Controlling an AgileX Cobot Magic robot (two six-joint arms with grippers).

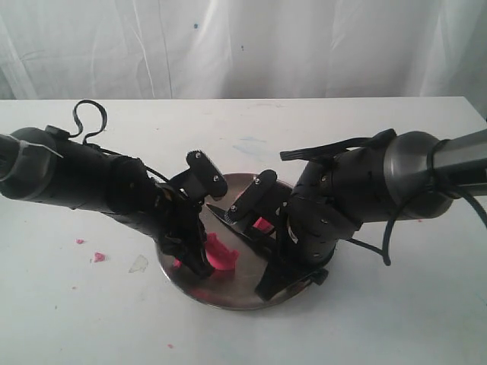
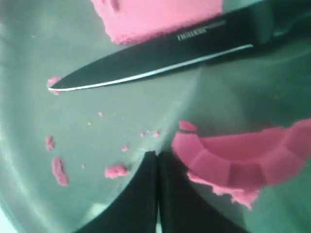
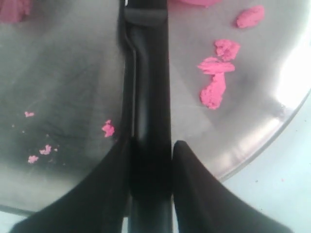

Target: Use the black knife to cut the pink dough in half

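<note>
Exterior view: both arms are seen reaching in over a round metal plate (image 1: 228,293) on a white table (image 1: 365,319). The left gripper (image 1: 199,262) is lowered onto the plate, with a chunk of the pink dough (image 1: 221,255) just beside its tips, on the side toward the other arm. The right gripper (image 1: 278,277) is angled down at the plate's opposite rim. The black knife (image 1: 228,217) is only partly seen between the two arms; a second bit of pink shows just behind the right fingers. Pink crumbs (image 1: 97,257) lie on the table, near the left arm.

Left wrist view: the left gripper's (image 2: 158,194) fingers are pressed together, nothing held between them. One dough chunk (image 2: 248,160), ribbed on its side, lies just beside the fingertips; whether it touches them cannot be told. The knife blade (image 2: 155,60) lies across the plate (image 2: 39,39) beyond the tips, a pink smear at its point. White lettering is printed on the blade, too blurred to read. A second dough chunk (image 2: 155,17) sits past the blade, touching it. Small crumbs (image 2: 115,171) are scattered near the fingertips.

Right wrist view: the right gripper (image 3: 150,145) is clamped on the knife handle (image 3: 148,97), one finger on each side. The handle runs straight out from the jaws across the plate (image 3: 63,73). Dough scraps (image 3: 214,92) are stuck to the plate on one side of the handle, smaller specks on the other. No writing is visible here.
</note>
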